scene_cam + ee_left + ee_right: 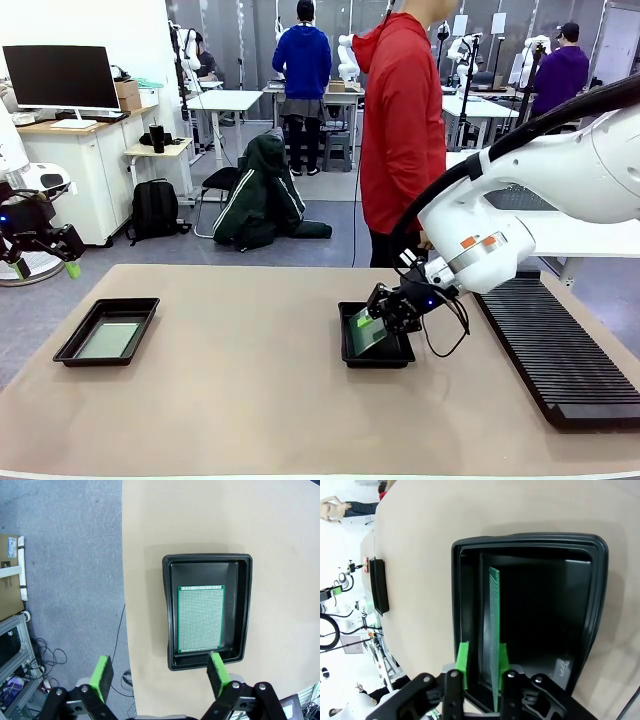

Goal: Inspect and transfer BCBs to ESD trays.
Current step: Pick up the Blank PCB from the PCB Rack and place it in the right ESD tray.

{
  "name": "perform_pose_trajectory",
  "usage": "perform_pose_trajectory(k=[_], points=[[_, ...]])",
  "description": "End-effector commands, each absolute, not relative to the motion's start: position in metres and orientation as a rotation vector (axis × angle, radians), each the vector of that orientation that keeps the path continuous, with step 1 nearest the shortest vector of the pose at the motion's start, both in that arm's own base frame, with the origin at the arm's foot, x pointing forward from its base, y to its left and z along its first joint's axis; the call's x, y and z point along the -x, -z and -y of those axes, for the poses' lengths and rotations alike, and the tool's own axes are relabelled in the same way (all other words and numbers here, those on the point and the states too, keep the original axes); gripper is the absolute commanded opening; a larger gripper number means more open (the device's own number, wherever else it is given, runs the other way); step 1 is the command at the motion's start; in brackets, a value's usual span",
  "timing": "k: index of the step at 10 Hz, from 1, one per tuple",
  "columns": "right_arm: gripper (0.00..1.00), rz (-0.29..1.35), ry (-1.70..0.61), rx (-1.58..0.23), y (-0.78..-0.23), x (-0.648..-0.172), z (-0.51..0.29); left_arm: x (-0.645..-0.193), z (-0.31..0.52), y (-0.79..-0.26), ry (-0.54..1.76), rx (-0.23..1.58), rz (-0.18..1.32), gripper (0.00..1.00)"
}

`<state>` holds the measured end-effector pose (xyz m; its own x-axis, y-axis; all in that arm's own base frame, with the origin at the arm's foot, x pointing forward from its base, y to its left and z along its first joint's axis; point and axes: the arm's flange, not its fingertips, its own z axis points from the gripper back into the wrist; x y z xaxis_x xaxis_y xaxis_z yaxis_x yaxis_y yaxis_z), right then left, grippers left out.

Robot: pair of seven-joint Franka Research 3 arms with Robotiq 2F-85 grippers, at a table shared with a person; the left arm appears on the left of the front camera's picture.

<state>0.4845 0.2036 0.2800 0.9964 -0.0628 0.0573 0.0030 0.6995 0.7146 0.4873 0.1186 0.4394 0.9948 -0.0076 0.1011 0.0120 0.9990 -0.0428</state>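
Note:
Two black ESD trays lie on the tan table. The left tray (70, 345) (245, 580) holds a green BCB (108, 340) (200, 618) lying flat on its floor. My left gripper (45, 262) (160, 676) hangs open, high over the table's left edge and well above that tray, with nothing between its fingers. My right gripper (385, 315) (483, 664) is opening around a second BCB (366, 332) (493, 610), which stands tilted on edge inside the right tray (378, 358) (590, 580). The board's lower edge is down in the tray.
A long black ribbed rack (555, 345) lies along the table's right side. A person in a red hoodie (400, 130) stands at the far edge behind the right tray. Bare tabletop (250, 350) spreads between the two trays.

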Motion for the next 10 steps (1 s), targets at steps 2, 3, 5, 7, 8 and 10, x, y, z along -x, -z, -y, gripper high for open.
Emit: perform_pose_trajectory(k=[2, 3, 5, 7, 8, 10], points=[[0.50, 0.051, 0.055, -0.686, -0.305, -0.487, -0.218, -0.486, -0.120, -0.439, 0.016, 0.051, 0.104, 1.00], [0.56, 0.034, 0.063, -0.664, -0.310, -0.488, -0.221, -0.486, -0.120, -0.439, 0.016, 0.051, 0.104, 1.00], [0.68, 0.024, 0.067, -0.612, -0.317, -0.488, -0.227, -0.486, -0.120, -0.439, 0.016, 0.051, 0.104, 1.00], [0.79, 0.009, 0.055, -0.530, -0.326, -0.485, -0.235, -0.486, -0.120, -0.439, 0.016, 0.051, 0.104, 1.00], [0.85, 0.005, 0.048, -0.478, -0.332, -0.483, -0.241, -0.486, -0.120, -0.439, 0.016, 0.051, 0.104, 1.00], [0.95, 0.006, 0.052, -0.386, -0.347, -0.478, -0.249, -0.486, -0.120, -0.439, 0.016, 0.051, 0.104, 1.00]])
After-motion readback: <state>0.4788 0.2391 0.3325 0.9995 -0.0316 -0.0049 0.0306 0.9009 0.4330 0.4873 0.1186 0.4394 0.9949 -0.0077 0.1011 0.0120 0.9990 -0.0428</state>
